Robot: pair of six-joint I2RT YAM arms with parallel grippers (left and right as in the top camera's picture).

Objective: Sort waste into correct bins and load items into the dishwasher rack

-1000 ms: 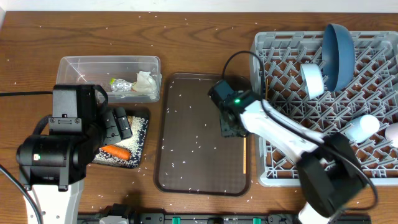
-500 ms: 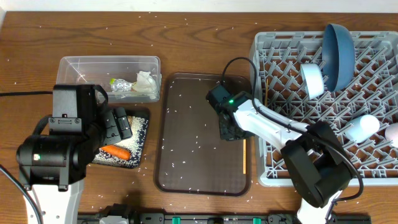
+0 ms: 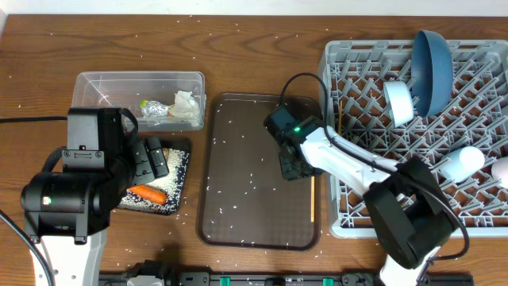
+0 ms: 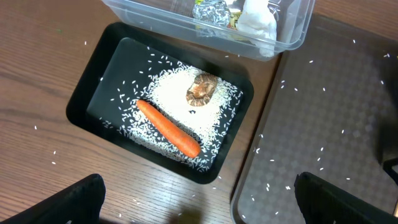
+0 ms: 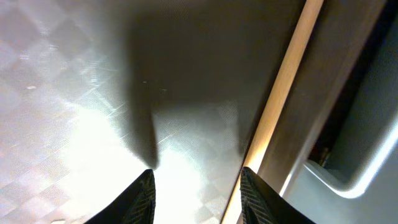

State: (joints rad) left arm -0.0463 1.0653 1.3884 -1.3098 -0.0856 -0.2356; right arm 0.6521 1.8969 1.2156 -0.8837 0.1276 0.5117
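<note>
Wood table [image 3: 254, 32], rack [image 3: 357, 103] overhead and right-wrist, brown lump [image 4: 201, 89] left-wrist and overhead

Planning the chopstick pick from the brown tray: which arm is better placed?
Right. The right gripper hangs right by the chopstick, next to the rack. The left gripper is over the black tray, beyond the brown tray.

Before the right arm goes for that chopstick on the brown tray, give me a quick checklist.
1. Right tool open, nothing in it: ok.
2. Chopstick centred between its fingers: not ok, it lies along one finger.
3. Right tool clear of the brown tray: cannot tell.
4. Left tool open, out of the way: ok.
5. Dishwasher rack has free slots: ok.
</note>
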